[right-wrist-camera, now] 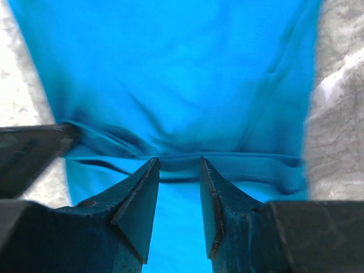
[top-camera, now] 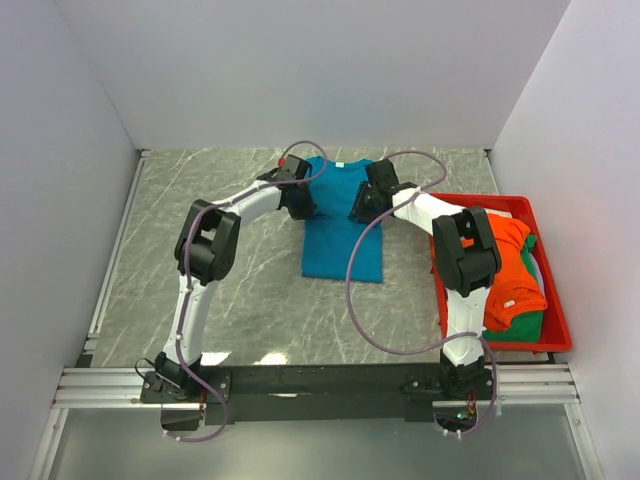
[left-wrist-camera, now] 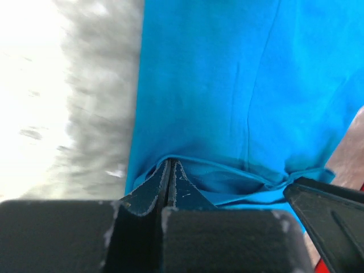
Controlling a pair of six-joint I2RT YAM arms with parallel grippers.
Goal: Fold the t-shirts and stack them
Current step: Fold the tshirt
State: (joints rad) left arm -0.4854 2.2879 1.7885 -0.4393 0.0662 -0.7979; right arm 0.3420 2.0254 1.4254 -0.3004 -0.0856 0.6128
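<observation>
Well, nearest me the table [top-camera: 250,300] showed in front of the bases, and off to the right the bin [top-camera: 558,300] held an orange shirt [top-camera: 505,265] heaped over a green shirt [top-camera: 520,320]. The teal shirt [top-camera: 343,245] lay flat mid-table as a narrow strip, its near hem towards me and its collar end at the far side. Both sets of jaws were down about halfway along the shirt, side by side.

The left jaws were pressed together, and in the left wrist view a fold of the teal cloth looked pinched at their tips. The right jaws stood apart, straddling a raised ridge of the same cloth; I could not see them clamped on it.

I judged the shirt light and limp. It would sag and trail from any single pinch, so it wanted holding at two matching points across its width, through every layer of the fold. A shallow nip risked catching only the top layer and letting the fold come undone.
</observation>
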